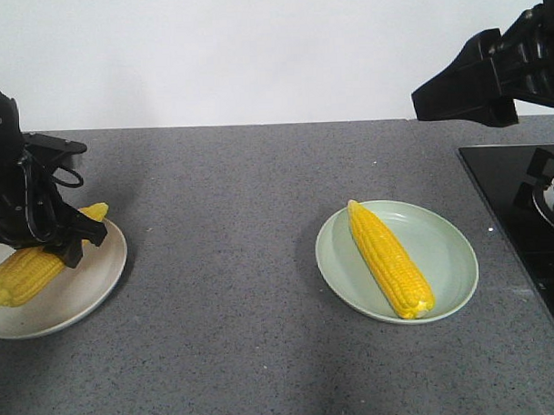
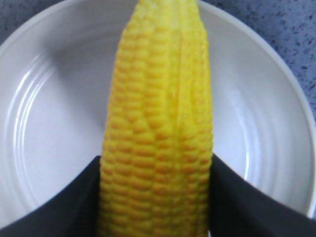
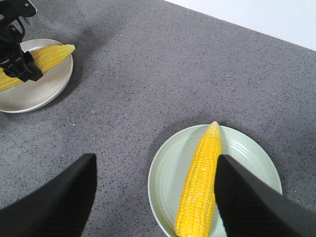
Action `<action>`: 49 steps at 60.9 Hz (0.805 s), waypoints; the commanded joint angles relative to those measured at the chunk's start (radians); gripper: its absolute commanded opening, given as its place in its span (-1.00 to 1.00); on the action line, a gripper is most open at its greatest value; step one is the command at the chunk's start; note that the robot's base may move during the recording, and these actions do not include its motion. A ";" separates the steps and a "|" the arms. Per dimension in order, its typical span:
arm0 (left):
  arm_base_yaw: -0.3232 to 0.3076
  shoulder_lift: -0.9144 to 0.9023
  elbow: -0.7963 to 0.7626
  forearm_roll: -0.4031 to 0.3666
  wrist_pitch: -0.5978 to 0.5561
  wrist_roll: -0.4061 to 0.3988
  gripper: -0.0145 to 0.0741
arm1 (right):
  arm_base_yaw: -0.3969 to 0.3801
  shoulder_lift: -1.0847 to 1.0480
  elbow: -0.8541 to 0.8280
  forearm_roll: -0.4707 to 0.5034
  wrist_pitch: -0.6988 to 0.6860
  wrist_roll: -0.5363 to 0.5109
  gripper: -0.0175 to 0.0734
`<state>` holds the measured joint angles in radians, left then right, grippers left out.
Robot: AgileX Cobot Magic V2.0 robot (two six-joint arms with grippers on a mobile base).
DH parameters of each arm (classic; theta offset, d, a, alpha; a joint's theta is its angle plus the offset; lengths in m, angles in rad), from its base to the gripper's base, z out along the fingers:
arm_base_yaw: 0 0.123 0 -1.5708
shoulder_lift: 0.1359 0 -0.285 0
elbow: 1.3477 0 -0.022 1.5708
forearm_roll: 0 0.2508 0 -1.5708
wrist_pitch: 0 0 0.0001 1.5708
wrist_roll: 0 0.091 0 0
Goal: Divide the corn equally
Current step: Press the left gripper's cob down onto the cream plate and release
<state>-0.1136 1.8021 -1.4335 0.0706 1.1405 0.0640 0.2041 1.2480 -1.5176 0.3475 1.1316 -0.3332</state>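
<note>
One corn cob [image 1: 24, 271] lies on a white plate [image 1: 97, 277] at the left of the counter. My left gripper [image 1: 64, 238] is down over its middle, and in the left wrist view its black fingers [image 2: 247, 207] press against both sides of the cob [image 2: 158, 98], shut on it. A second corn cob [image 1: 390, 258] lies alone on a pale green plate [image 1: 447, 256] right of centre. My right gripper [image 3: 155, 197] hangs high above that plate, open wide with nothing between its fingers.
A black stove top [image 1: 518, 208] with a burner takes up the counter's right edge, close to the green plate. Grey speckled counter [image 1: 224, 264] runs between the two plates, with a white wall behind.
</note>
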 commanded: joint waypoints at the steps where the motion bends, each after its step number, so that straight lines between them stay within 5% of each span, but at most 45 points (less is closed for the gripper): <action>1: -0.001 -0.047 -0.028 -0.013 -0.019 -0.011 0.13 | -0.005 -0.020 -0.028 0.017 -0.048 -0.002 0.45; 25: -0.001 -0.047 -0.028 -0.048 -0.013 -0.012 0.41 | -0.005 -0.020 -0.028 0.016 -0.048 -0.003 0.45; 49: -0.001 -0.047 -0.028 -0.035 -0.011 -0.005 0.43 | -0.005 -0.020 -0.028 0.016 -0.049 -0.005 0.45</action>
<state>-0.1136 1.8021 -1.4335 0.0335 1.1405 0.0633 0.2041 1.2480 -1.5176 0.3466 1.1316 -0.3332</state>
